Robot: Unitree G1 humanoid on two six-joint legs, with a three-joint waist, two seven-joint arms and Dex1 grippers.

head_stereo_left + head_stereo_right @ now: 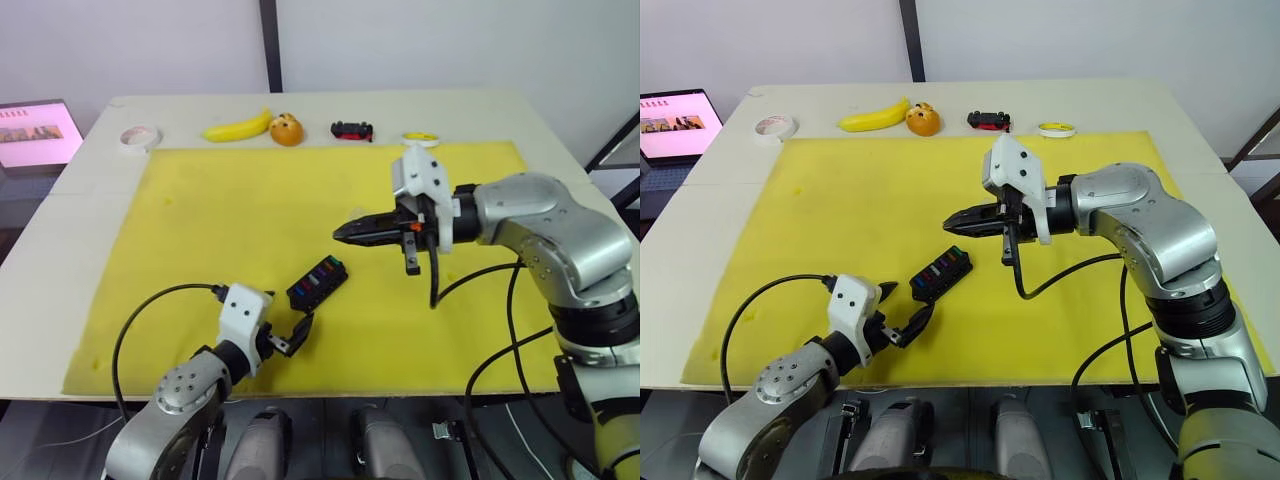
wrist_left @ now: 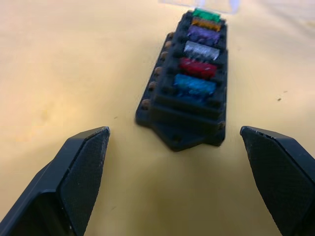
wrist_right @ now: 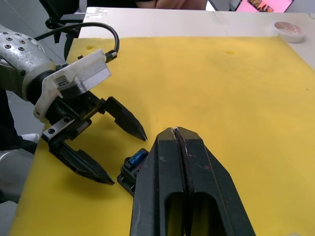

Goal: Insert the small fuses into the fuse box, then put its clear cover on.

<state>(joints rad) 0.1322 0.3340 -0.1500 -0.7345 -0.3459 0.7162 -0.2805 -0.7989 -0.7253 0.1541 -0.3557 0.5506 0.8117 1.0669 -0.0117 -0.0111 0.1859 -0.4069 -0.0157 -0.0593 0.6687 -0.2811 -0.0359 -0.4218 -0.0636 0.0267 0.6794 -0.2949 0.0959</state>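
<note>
Currently the fuse box [image 1: 317, 281] lies on the yellow mat [image 1: 220, 220], fuses [image 2: 199, 59] seated. Left gripper [image 1: 296, 335] spread apart just beside it; right gripper [image 1: 345, 232] pressed together above.

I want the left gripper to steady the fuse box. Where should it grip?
Probably across the fuse box's two long sides, near the end tab facing the left gripper. The open fingers already straddle that narrow end, and side contact avoids the fuses on top.

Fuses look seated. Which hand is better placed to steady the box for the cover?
Left. The open left hand sits right beside the black rectangular fuse box; the right hand is shut and raised above the mat.
</note>
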